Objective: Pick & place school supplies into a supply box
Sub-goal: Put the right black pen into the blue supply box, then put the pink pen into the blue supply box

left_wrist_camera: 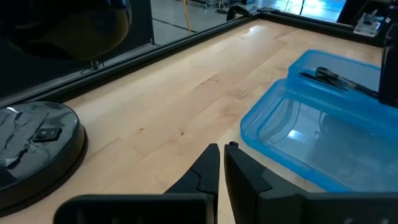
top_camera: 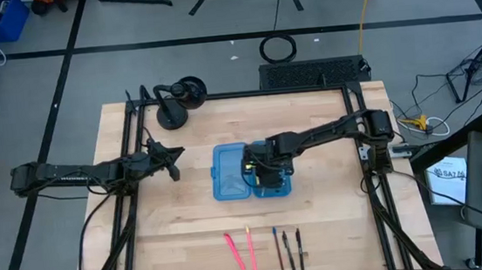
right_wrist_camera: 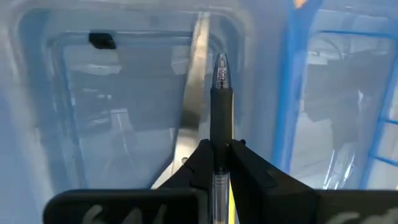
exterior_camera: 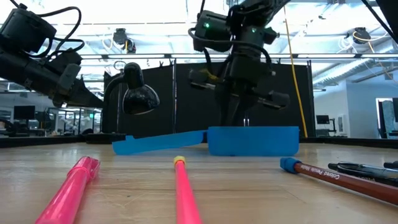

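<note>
The translucent blue supply box (top_camera: pixel 230 173) lies open mid-table. My right gripper (top_camera: pixel 268 173) stands over its right half (exterior_camera: pixel 252 142), shut on a dark pen (right_wrist_camera: pixel 221 99). Silver scissors (right_wrist_camera: pixel 193 93) lie inside that half. Near the table's near edge rest two pink markers (top_camera: pixel 235 251) (top_camera: pixel 252 253) and several dark pens (top_camera: pixel 289 251). My left gripper (left_wrist_camera: pixel 222 149) hovers shut above the table, left of the box (left_wrist_camera: pixel 298 143). My right gripper pinches the pen between its two fingers at the clear barrel (right_wrist_camera: pixel 218 177), just behind the dark grip. The pen runs along the fingers, its tip (right_wrist_camera: pixel 221 65) pointing down into the box. The fingers (exterior_camera: pixel 239 109) come from above; whether the tip touches the box floor, I cannot tell.
A black lamp with a round base (top_camera: pixel 172 116) stands at the far left of the table, close to my left arm. A black frame (top_camera: pixel 130 162) borders the table. Bare wood (top_camera: pixel 335 214) lies between the box and the row of supplies.
</note>
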Controlling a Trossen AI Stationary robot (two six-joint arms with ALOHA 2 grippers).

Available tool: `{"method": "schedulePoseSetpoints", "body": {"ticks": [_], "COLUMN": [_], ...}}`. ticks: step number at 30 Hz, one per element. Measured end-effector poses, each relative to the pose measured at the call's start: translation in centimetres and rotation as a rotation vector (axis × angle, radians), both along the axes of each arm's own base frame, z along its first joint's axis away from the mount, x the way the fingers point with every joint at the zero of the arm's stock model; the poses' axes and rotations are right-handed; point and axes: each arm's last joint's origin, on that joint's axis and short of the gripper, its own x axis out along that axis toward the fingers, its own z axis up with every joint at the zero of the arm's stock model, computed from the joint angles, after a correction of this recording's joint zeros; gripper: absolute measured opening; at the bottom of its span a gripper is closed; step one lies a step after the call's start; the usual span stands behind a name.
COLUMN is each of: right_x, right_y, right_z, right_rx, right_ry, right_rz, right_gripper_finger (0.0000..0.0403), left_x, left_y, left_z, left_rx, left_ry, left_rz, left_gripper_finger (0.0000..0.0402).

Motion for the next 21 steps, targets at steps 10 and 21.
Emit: {"method": "schedulePoseSetpoints", "body": {"ticks": [10,21], "right_x": [-1.1,-1.2], "right_y": [-0.2,-0.5], "right_z": [-2.0,-0.3], "right_rx": [0.013,-0.032], "right_ry": [0.017,-0.054], "right_rz": [-0.054,-0.093], "right_gripper_finger": [0.0038,0.0118], "left_x": [0.0,0.0], "left_y": [0.0,0.0], "left_z": [0.1,0.1], "left_rx": [0.014,0.013], "left_ry": [-0.006,-0.013], "left_rz": [0.008,0.013], "left_gripper_finger": [0.0026,0.0026]}}
